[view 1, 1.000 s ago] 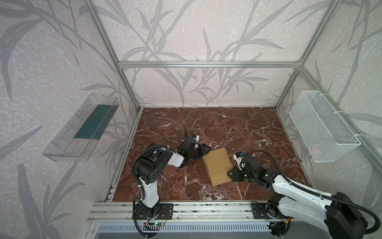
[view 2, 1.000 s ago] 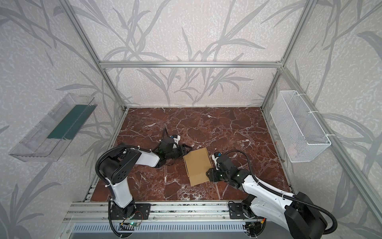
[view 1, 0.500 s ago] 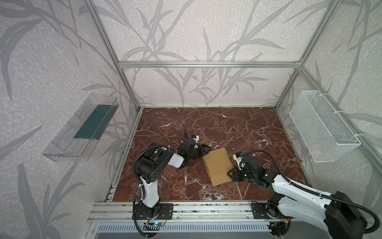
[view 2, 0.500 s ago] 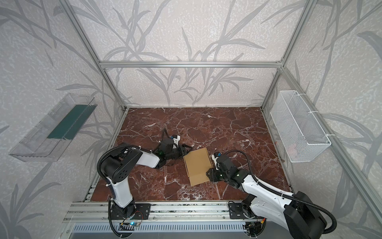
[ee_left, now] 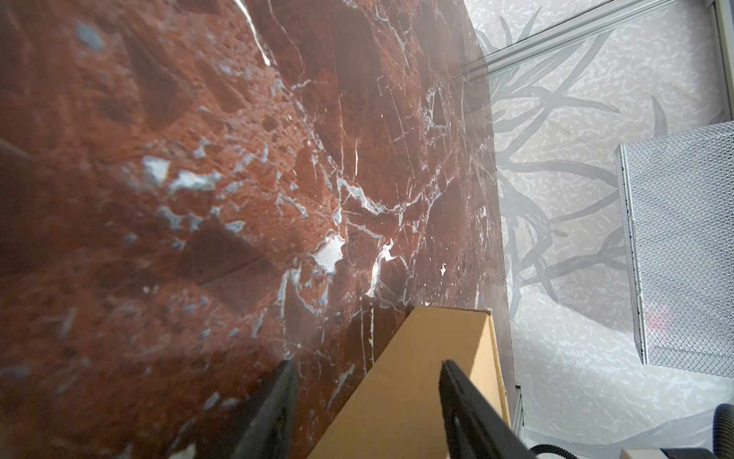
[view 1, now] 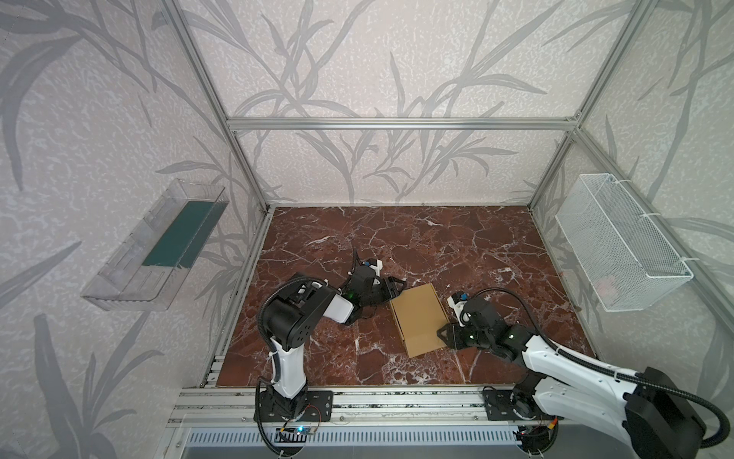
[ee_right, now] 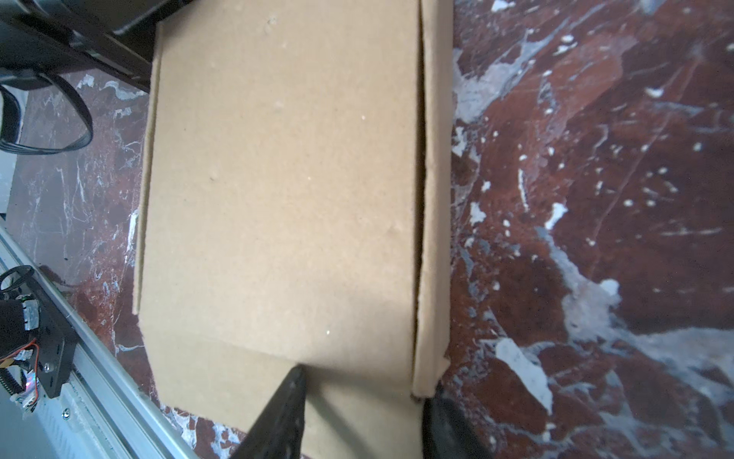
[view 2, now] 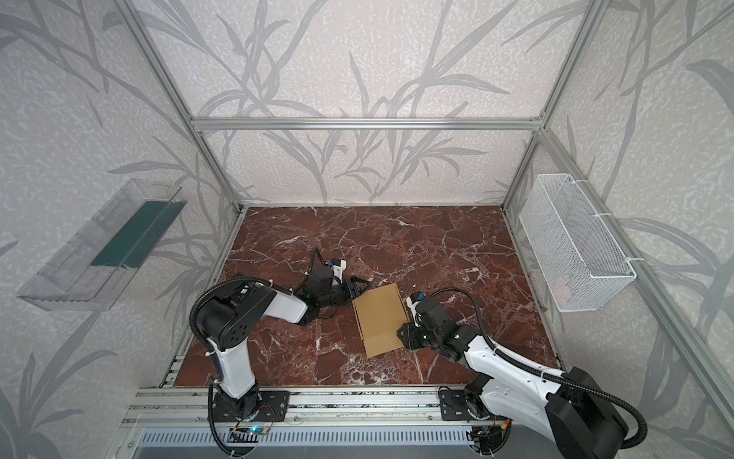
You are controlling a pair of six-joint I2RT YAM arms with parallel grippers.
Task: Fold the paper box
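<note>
Both my arms lie low over the marble table (view 1: 437,246). The paper box (view 1: 421,318) lies flat and closed on it, between my two claws. My left arm rises from its base, bends hard at the elbow and runs nearly level to the box's far left corner, where my left claw (view 1: 397,288) ends. My right arm stretches out long and low to the box's near right corner, ending in my right claw (view 1: 442,334).

In both top views the claws are too small to read. My left wrist view fills that in. The left claw (ee_left: 369,365) stands wide, with one finger over the bare marble beside the paper box (ee_left: 417,377) and the other over its top face. The box's edge lies between them, and neither finger clearly presses on it. Beyond the box that view also shows a wire basket (ee_left: 683,238).

My right wrist view shows the right claw (ee_right: 363,383) about half apart. One fingertip rests on the box's top flap and the other touches the corner of its side wall. I cannot tell that it pinches anything.
</note>
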